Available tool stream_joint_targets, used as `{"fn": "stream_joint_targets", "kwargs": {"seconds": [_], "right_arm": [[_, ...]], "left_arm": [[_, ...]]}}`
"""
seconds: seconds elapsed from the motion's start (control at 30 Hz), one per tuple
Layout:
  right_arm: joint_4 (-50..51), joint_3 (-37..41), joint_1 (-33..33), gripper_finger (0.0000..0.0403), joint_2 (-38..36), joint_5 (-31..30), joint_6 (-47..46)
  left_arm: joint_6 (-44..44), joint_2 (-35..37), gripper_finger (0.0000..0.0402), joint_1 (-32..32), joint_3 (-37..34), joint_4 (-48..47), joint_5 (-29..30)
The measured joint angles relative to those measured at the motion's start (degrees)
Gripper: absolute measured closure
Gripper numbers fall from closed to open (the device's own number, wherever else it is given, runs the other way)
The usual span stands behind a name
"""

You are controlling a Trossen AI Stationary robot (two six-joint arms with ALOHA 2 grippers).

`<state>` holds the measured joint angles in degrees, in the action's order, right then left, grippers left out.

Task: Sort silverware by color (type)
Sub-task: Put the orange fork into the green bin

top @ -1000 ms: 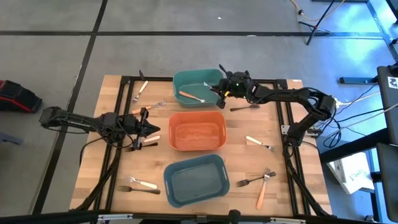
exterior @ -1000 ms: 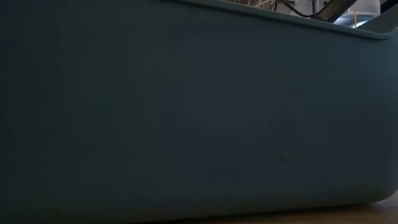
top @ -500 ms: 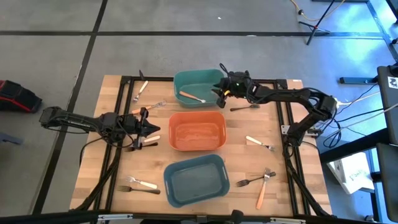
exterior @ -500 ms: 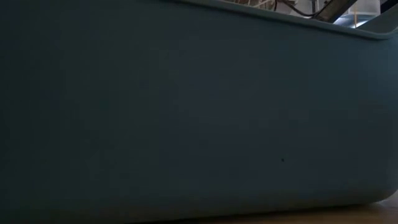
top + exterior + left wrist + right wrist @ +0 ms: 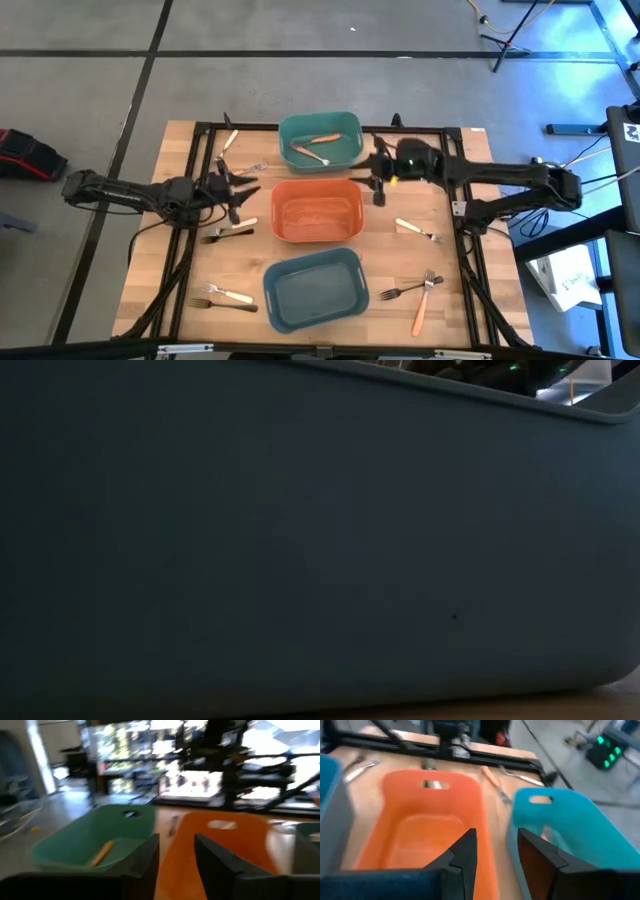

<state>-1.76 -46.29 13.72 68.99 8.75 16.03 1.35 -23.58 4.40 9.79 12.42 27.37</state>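
Hovering left of the orange bin (image 5: pixel 316 211), the left hand (image 5: pixel 236 189) stands parted and empty, above a fork (image 5: pixel 224 234) on the desk (image 5: pixel 160 270). Two brown-handled forks (image 5: pixel 313 146) lie in the teal bin (image 5: pixel 320 139). Between the teal and orange bins' right ends, the right hand (image 5: pixel 377 181) also stands parted, empty.

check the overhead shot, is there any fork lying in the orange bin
No, the orange bin shows only its bare floor, while a brown-handled fork lies in the teal bin behind it.
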Motion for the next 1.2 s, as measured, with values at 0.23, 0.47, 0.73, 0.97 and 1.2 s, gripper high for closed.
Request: {"fn": "stream_joint_targets", "kwargs": {"seconds": [0.23, 0.47, 0.73, 0.97, 1.2], "right_arm": [[-12.65, 7.82, -5.95, 0.0279, -1.90, -0.16, 2.49], [-32.60, 15.55, -9.93, 0.0279, -1.88, 2.01, 6.69], [-37.83, 16.53, -13.53, 0.0279, -1.88, 6.45, 8.50], [-39.84, 16.51, -15.04, 0.0279, -1.88, 6.52, 9.37], [-45.65, 16.51, -14.83, 0.0279, -1.85, 6.52, 9.41]], "left_arm": [[-7.88, -4.14, 0.0242, -5.12, 8.25, -21.12, 8.11], [-16.12, -11.20, 0.0244, -16.51, 16.51, -41.04, 4.83], [-18.51, -22.81, 0.0245, -30.64, 21.57, -51.06, -11.24], [-16.26, -32.98, 0.0245, -39.06, 21.57, -50.11, -15.34], [-14.45, -40.49, 0.0245, -45.88, 21.59, -49.05, -17.73]]}}
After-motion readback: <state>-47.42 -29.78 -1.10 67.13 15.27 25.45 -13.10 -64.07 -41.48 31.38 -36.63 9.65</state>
